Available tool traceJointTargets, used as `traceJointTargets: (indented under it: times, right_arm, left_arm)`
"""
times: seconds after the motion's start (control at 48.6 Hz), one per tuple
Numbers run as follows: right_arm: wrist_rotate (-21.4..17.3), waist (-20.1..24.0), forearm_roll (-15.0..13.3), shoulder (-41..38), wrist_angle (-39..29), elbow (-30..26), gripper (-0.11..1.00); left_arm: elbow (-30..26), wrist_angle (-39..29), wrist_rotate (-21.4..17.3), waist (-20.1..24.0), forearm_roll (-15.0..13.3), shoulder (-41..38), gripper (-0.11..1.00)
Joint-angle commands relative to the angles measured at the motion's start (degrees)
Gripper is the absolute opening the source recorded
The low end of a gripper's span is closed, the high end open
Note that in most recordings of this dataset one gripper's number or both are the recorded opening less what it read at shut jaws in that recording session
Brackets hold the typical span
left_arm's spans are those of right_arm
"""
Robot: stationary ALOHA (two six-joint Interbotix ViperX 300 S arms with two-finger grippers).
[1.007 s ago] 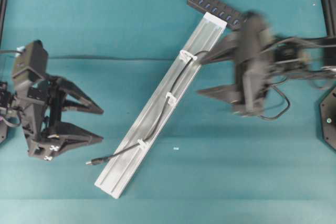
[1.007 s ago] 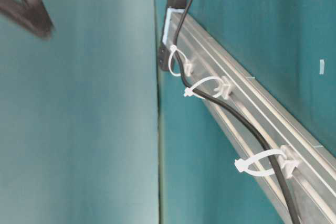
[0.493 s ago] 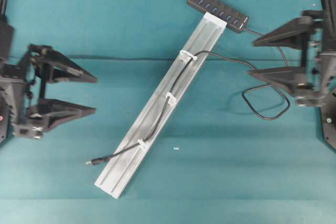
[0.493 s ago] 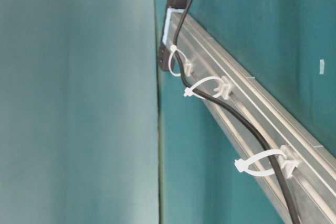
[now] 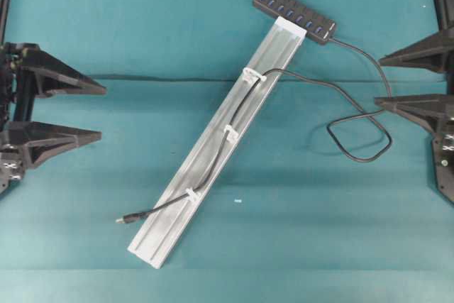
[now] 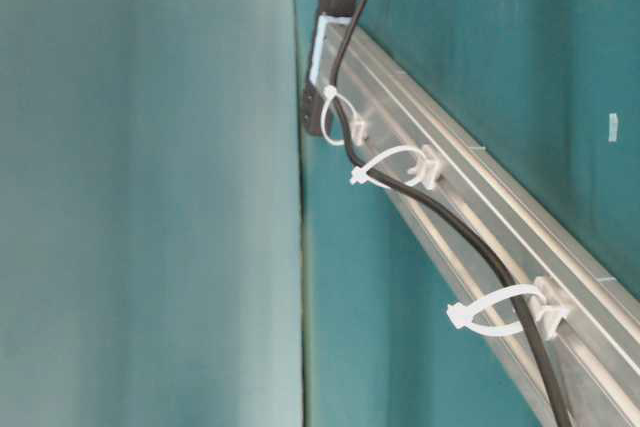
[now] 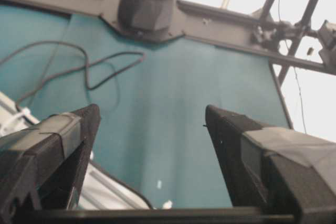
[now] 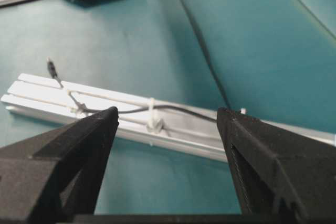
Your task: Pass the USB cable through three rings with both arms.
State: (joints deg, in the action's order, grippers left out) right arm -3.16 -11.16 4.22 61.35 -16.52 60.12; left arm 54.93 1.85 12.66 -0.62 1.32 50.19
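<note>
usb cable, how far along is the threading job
Done, it seems: the cable runs through all three rings, upper, middle and lower, on the rail, with its plug lying free on the table past the lowest. In hand: nothing; the left gripper and right gripper sit open at the table's sides. Left: nothing visible.

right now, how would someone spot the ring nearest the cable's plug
Find the long silvery rail lying slantwise across the teal table. Follow it away from the black hub to its lower end, where the last white ring sits. Unlike the other two rings, it has the cable's plug just beyond it.
</note>
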Motion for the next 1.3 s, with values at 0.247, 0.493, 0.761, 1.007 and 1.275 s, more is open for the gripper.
traceJointTargets:
  times: [0.247, 0.493, 0.761, 1.007, 1.275]
  right_arm:
    - [-0.35, -0.18, -0.09, 1.14, 0.00, 0.09, 0.82]
    - [-0.26, -0.79, -0.35, 2.90, 0.09, 0.62, 0.82]
    - [-0.26, -0.79, -0.35, 5.80, 1.41, 1.58, 0.82]
    - [-0.35, -0.79, -0.35, 6.06, -0.44, 2.81, 0.82]
    - [-0.97, -0.79, 0.26, 5.89, -3.25, 4.31, 0.82]
  left_arm:
    - [-0.62, 0.26, -1.67, 0.26, 0.26, 0.79, 0.88]
    - [-0.53, 0.26, -1.67, 0.18, 0.26, 1.05, 0.88]
    - [-0.44, 0.26, -1.76, 0.18, 0.26, 1.05, 0.88]
    - [-0.26, 0.26, -1.76, 0.26, 0.26, 1.05, 0.88]
    - [-0.18, 0.26, -1.76, 0.18, 0.26, 0.97, 0.88]
